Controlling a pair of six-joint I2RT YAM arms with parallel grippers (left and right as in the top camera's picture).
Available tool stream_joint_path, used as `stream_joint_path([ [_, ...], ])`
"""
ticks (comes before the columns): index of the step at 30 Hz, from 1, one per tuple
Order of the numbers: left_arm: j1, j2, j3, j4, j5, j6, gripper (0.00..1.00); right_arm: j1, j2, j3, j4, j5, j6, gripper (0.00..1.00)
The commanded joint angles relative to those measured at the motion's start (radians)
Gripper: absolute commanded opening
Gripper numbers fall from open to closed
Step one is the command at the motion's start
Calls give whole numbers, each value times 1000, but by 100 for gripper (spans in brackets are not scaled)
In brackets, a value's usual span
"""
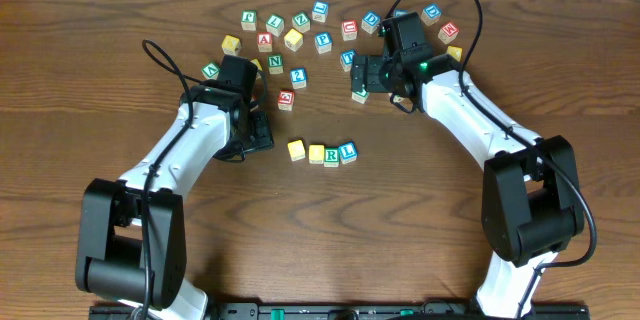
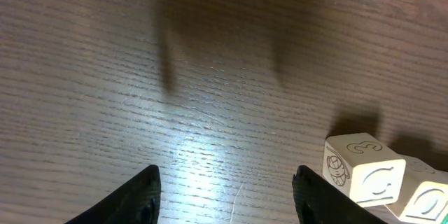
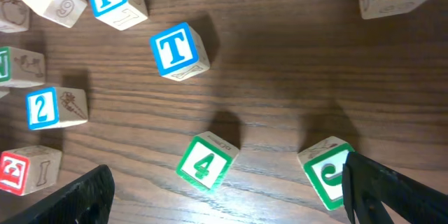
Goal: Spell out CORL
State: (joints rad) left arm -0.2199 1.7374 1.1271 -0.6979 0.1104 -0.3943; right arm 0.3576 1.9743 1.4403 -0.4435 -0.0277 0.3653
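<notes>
Looks nearly finished, with CORL row set just beside left gripper, parted and empty, and right gripper spread wide beyond row, holding nothing.

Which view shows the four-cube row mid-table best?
Overhead: the whole four-cube row lies unobstructed, tops facing the camera. Left wrist catches only two of its cubes, cropped at the lower right. Right wrist shows none of it.
</notes>
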Motion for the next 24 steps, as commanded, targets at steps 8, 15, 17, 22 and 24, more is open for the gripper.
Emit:
stream_joint_path([
  [8, -35, 119, -17, 34, 9, -29, 60, -4, -17, 13, -11, 30, 8, 99],
  [15, -35, 130, -17, 35, 10, -10, 59, -3, -17, 12, -28, 56, 8, 99],
  [17, -35, 131, -18, 38, 10, -7, 59, -3, -17, 12, -28, 56, 8, 99],
  [22, -35, 131, -18, 57, 10, -8, 59, -3, -17, 12, -28, 56, 8, 99],
  [24, -37, 131, -17, 57, 10, -8, 59, -3, -17, 12, -28, 56, 8, 99],
])
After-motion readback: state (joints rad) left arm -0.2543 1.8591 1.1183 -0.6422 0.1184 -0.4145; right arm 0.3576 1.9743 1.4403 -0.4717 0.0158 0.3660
